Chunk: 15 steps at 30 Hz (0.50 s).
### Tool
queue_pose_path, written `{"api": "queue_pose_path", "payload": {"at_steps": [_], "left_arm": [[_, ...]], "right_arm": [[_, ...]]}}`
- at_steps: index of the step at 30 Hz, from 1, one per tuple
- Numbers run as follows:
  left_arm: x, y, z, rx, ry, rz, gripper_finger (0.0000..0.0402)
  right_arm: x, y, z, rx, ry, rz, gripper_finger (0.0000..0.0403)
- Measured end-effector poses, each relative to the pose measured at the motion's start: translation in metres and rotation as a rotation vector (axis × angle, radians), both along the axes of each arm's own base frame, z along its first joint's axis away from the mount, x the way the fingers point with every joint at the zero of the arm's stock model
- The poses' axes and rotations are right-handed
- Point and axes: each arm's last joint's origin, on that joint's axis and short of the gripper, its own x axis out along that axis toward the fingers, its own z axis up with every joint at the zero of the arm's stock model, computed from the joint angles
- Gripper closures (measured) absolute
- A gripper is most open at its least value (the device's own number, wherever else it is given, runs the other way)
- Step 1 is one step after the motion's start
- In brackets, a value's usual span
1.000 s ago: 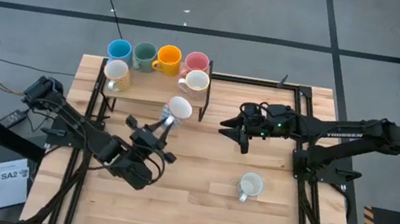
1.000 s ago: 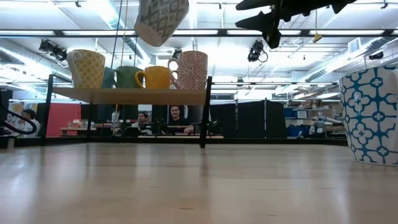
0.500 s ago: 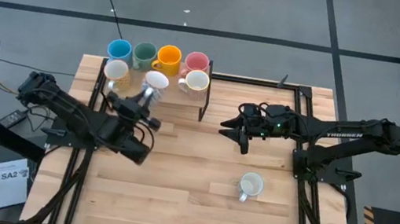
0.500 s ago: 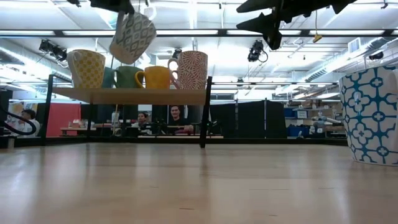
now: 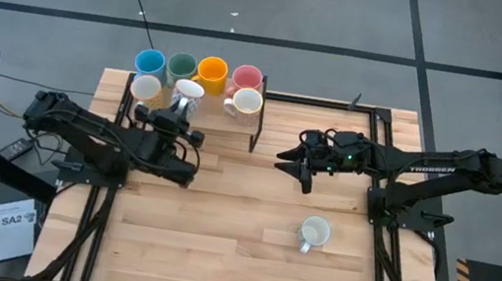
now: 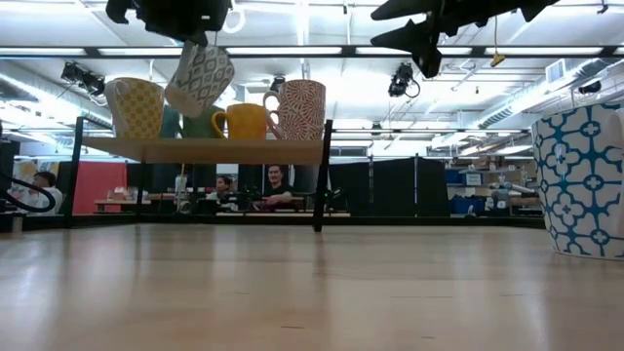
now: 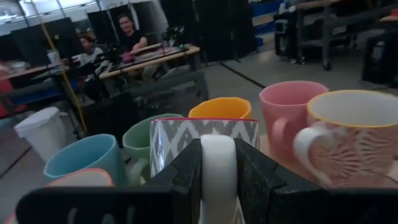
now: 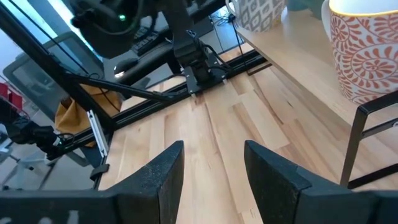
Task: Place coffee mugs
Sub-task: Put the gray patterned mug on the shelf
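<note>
Carried from mid-table, the grey-patterned white mug (image 5: 187, 92) now hangs tilted over the shelf (image 5: 233, 124) between two front-row mugs, its handle pinched by the left gripper (image 5: 178, 114), while the right gripper (image 5: 301, 174) waits mid-table, fingers wide.

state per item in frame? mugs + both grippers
left gripper: shut on grey patterned mug's handle
grey patterned mug: held tilted above the shelf, not set down
blue mug, green mug, yellow mug, pink mug: upright, back row on shelf
two patterned mugs: upright, front row
blue-patterned mug: upright on table
right gripper: open, empty
</note>
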Motion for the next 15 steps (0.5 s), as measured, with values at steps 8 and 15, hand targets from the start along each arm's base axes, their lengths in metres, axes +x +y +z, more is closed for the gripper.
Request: {"api": "queue_pose_path", "payload": {"at_steps": [8, 15], "left_arm": [[-0.01, 0.015, -0.04, 0.02, -0.039, 0.065, 0.0322], [-0.016, 0.016, -0.055, 0.047, -0.075, 0.062, 0.0322]], "right_arm": [[0.0, 0.0, 0.0, -0.023, 0.0, 0.001, 0.0229], [0.0, 0.0, 0.0, -0.024, 0.0, -0.001, 0.0229]]}}
